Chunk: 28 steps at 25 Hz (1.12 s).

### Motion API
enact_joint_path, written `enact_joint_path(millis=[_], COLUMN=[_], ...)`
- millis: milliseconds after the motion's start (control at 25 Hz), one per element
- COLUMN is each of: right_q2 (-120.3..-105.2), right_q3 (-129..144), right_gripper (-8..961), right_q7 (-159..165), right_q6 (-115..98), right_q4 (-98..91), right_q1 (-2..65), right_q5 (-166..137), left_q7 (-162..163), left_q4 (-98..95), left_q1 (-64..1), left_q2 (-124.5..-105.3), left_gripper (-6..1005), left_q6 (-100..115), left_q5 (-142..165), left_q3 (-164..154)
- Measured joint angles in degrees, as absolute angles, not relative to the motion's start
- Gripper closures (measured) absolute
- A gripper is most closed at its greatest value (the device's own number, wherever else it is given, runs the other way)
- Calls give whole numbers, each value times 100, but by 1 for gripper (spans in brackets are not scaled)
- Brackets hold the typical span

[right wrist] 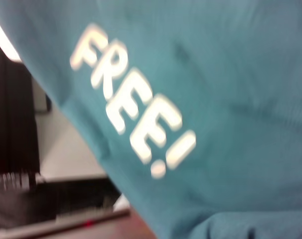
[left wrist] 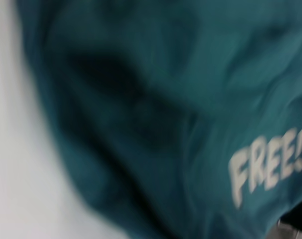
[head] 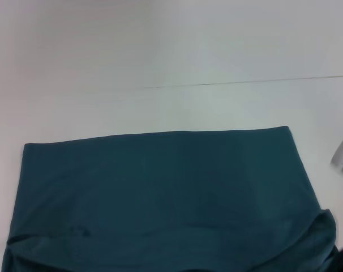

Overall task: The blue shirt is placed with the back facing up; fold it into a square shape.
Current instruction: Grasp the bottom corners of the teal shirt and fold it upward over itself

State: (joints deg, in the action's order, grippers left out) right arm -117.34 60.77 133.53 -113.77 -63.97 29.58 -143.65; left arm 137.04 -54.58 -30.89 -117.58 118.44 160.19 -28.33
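- Fingers of neither gripper show, so their state cannot be told.
- Blue shirt (head: 160, 192) lies plain side up on the near table (head: 171, 51), near edge seemingly raised, "FREE!" lettering (right wrist: 133, 94) hanging underneath.

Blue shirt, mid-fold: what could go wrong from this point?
The blue shirt's near end is held up off the white table and runs past the bottom of the head view, so an uneven fold there could go unnoticed. Both wrist views show the FREE! lettering on rumpled cloth, so creases may get folded in.
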Motion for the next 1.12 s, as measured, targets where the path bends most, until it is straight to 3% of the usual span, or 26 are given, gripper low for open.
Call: enact_joint_path(millis=[280, 440, 840, 1120], right_q2=[-11329, -11210, -11280, -11313], right_q3=[4275, 3498, 3500, 3912], right_gripper=[875, 875, 873, 873], right_q7=[13198, 13324, 13737, 14003], right_q6=[-11280, -10897, -9379, -8201], right_q4=[-6267, -6146, -5841, -5592], right_q1=[3456, 3719, 3942, 3978], right_q5=[-14039, -14050, -14057, -14055], left_q7=[13475, 13446, 13380, 13353], left_q4=[-5734, -5814, -5457, -5258], left_q1=[-3576, -3801, -4099, -4183], left_q2=[-11346, -11170, -11204, -11353], left_gripper=[972, 968, 960, 954], left_q6=[11770, 11400, 9682, 8344], left_q5=[15665, 15336, 14838, 14789], left_q3=[-1823, -1526, -2287, -2940])
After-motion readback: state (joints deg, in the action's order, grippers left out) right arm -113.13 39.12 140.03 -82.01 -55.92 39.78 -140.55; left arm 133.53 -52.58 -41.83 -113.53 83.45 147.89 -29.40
